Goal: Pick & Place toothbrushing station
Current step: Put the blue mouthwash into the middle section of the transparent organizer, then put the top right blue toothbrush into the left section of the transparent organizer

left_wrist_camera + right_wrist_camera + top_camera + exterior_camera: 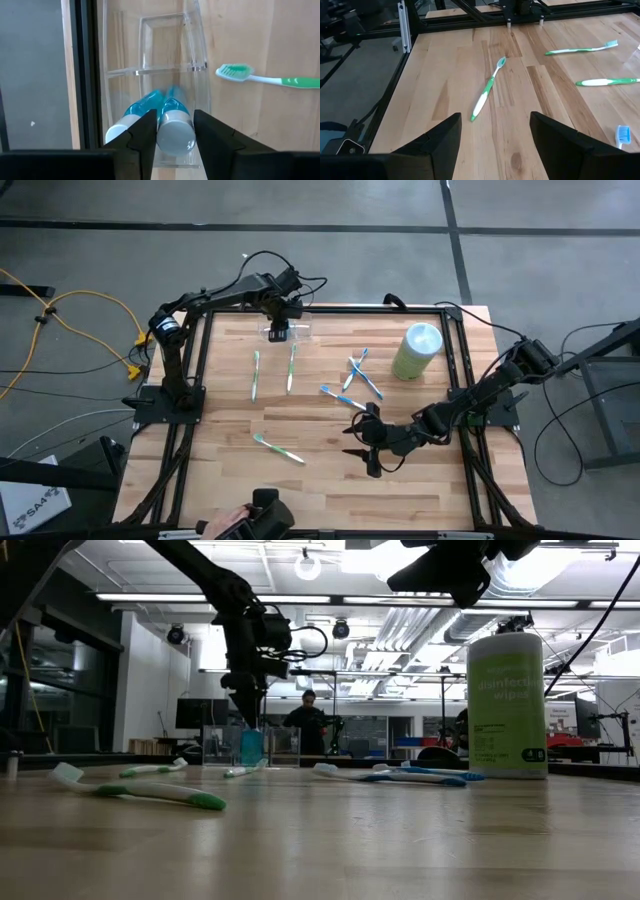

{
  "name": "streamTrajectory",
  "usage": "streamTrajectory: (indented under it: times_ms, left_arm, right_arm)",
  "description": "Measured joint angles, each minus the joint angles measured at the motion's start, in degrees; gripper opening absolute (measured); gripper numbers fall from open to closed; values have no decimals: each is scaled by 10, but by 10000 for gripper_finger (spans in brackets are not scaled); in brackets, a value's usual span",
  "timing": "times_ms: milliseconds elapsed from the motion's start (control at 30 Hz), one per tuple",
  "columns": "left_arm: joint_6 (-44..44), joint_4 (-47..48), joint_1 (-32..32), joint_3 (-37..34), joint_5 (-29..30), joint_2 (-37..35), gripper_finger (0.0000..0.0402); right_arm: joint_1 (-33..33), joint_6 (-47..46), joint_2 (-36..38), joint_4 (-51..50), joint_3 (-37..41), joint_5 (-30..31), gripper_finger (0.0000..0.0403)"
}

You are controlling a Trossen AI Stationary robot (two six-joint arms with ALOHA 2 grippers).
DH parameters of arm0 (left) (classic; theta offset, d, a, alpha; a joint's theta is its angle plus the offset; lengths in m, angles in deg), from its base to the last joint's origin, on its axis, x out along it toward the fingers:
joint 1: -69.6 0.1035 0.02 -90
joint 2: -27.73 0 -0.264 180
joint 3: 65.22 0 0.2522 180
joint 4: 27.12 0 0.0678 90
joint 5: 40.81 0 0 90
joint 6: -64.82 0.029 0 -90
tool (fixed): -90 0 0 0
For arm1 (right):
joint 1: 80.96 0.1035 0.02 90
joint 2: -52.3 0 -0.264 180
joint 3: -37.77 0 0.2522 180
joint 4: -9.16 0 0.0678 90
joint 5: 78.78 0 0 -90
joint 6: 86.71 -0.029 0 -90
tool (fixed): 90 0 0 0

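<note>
The toothbrushing station (287, 330), a clear oblong holder with compartments, stands at the table's far edge. Two blue tubes with white caps (120, 131) lean in its end compartment (150, 90). My left gripper (175, 120) comes down on the holder (215, 745) from above and is shut on one tube (251, 747). Green toothbrushes (256, 375) (291, 367) (278, 448) and blue ones (357, 370) lie flat on the wood. My right gripper (368, 442) hangs open over the near right of the table, nothing between its fingers (445, 140). My left gripper has the white cap end (175, 137) of one blue tube between its two fingers, one finger on each side. The fingers point steeply down from above. The tube leans inside the holder, its blue lower end resting in the compartment next to the second tube.
A light green canister of wipes (417, 350) stands at the far right. The black frame rail (85, 75) runs just behind the holder. A person's hand (232, 526) with a dark device shows at the near edge. A person (308, 720) stands far back in the room.
</note>
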Motion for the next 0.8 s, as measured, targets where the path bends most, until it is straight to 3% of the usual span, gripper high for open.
streamTrajectory:
  times_ms: [267,800]
  left_arm:
    - [13,-3,-14,0,2,0,151]
    - [13,-22,-25,0,13,-1,153]
  right_arm:
    - [0,0,0,-1,0,0,227]
    - [0,0,0,-5,0,-4,227]
